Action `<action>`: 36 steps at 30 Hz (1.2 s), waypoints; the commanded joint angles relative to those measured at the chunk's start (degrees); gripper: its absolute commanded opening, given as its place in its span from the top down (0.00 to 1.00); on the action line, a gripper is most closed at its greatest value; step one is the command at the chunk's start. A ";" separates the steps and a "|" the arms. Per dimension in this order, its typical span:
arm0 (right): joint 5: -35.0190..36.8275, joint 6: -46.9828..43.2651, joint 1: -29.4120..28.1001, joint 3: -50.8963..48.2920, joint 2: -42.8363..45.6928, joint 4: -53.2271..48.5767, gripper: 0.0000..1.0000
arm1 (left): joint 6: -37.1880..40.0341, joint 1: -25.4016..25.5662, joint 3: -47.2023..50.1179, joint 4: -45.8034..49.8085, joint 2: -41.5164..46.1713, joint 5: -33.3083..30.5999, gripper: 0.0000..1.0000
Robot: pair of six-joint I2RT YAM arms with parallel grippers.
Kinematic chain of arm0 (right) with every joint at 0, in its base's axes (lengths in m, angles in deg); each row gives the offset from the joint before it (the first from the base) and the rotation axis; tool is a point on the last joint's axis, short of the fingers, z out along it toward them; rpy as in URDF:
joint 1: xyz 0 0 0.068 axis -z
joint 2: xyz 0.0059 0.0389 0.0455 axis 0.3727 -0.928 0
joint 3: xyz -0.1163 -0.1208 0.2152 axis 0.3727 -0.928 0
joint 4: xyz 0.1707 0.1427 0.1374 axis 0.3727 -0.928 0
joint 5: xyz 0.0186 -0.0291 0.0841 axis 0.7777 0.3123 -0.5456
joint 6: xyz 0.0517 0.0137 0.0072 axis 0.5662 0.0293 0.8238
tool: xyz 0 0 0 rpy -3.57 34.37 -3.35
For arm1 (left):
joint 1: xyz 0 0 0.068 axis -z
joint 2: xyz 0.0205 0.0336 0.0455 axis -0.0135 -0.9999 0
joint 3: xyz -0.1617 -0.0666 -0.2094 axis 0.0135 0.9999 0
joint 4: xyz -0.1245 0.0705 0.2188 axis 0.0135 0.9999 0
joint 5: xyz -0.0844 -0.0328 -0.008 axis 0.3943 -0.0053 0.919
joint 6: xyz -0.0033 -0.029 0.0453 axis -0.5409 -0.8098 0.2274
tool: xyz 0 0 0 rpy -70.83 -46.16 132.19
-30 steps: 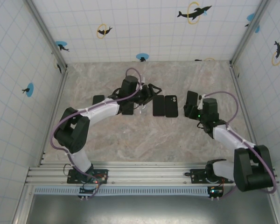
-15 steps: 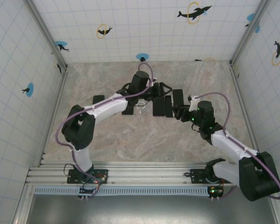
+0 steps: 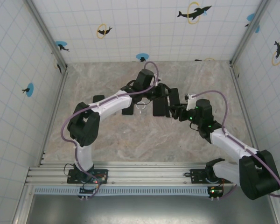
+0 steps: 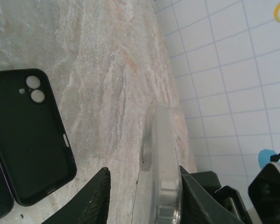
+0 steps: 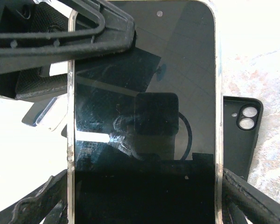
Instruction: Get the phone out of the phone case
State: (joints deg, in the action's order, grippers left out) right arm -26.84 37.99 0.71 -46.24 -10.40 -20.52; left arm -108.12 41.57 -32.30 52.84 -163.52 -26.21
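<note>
The right gripper (image 5: pixel 144 207) clenched the phone (image 5: pixel 144 88) by its sides, holding it raised just over the black case (image 5: pixel 242 135) that lay flat. The left gripper (image 4: pixel 143 177) straddled the edge of the phone's clear case (image 4: pixel 161 154), its jaws not yet clamped, with a gap beside one finger.

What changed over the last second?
Right gripper carried the cased phone left toward centre, still gripping it. Left gripper swung right to meet it; its jaws have narrowed around the clear case, not yet clamped. Dark items on the table stayed put.
</note>
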 commanded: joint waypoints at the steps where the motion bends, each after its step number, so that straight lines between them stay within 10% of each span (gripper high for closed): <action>1: -1.83 -0.84 -0.50 4.35 -0.41 4.19 0.52 | 0.96 0.36 -1.92 1.31 -1.16 1.69 0.68; 10: -2.47 -1.10 -0.49 4.75 -1.14 3.76 0.49 | 0.36 0.37 -2.00 1.56 -0.59 1.75 0.87; 20: -1.85 0.28 -0.45 1.73 2.67 3.75 0.13 | -5.52 -1.35 -0.44 -4.98 0.81 3.04 0.89; 36: -1.52 26.72 1.52 -9.53 13.22 19.77 0.17 | -20.29 -6.87 3.72 -22.07 4.85 6.40 0.88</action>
State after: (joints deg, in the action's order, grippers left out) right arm -27.37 53.99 2.42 -53.61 2.56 -11.74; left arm -123.52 34.73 -28.59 39.31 -162.58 -21.53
